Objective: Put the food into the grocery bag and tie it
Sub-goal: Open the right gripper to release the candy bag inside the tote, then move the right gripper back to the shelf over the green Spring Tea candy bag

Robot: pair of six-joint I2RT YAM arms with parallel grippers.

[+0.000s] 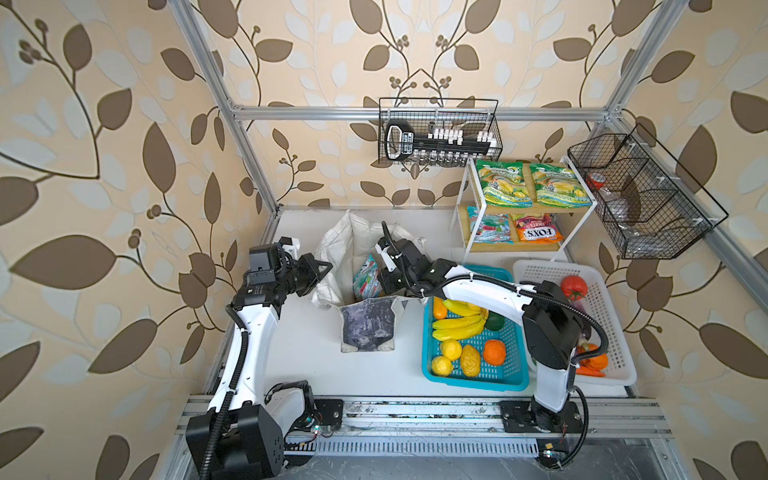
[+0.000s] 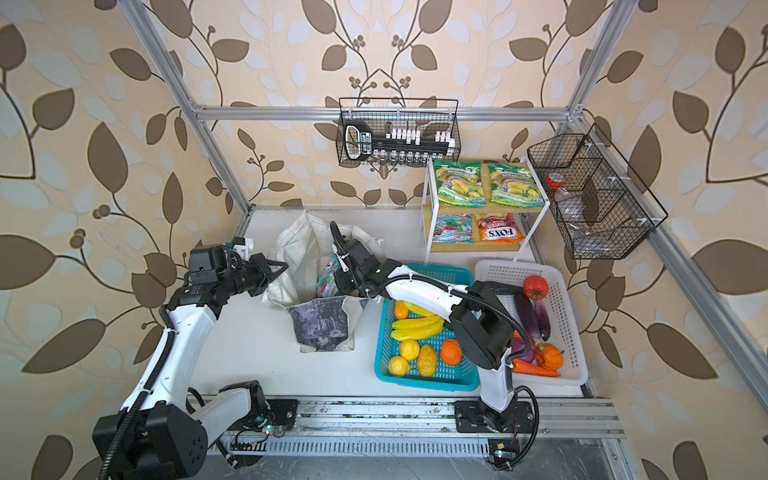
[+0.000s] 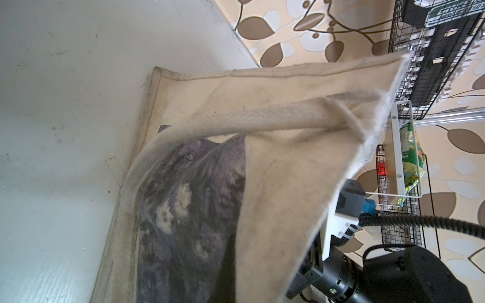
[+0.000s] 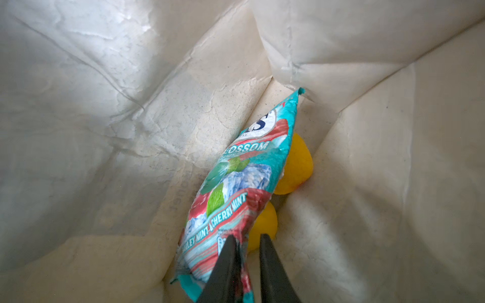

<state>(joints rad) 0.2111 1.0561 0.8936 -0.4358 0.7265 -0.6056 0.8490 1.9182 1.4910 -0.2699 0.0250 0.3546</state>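
Note:
The off-white grocery bag [image 1: 365, 328] stands open at the table's middle, its grey print panel facing front. My left gripper [image 1: 324, 268] is at the bag's left rim, shut on the fabric, which drapes across the left wrist view and hides the jaws; there the bag [image 3: 275, 183] fills the middle of the frame. My right gripper [image 4: 247, 236] reaches down inside the bag, its fingers parted by a narrow gap. A teal and red sweet packet [image 4: 236, 189] leans against one finger, its edge lying in the gap. Under it lies yellow fruit [image 4: 296, 168]. The packet [image 1: 366, 276] also shows in both top views.
A blue basket [image 1: 473, 382] with bananas, lemons and an orange stands right of the bag, and a white basket [image 1: 540, 274] with vegetables beyond it. A white shelf [image 1: 577, 208] at the back right holds several sweet packets. Wire baskets [image 1: 440, 133] hang on the frame.

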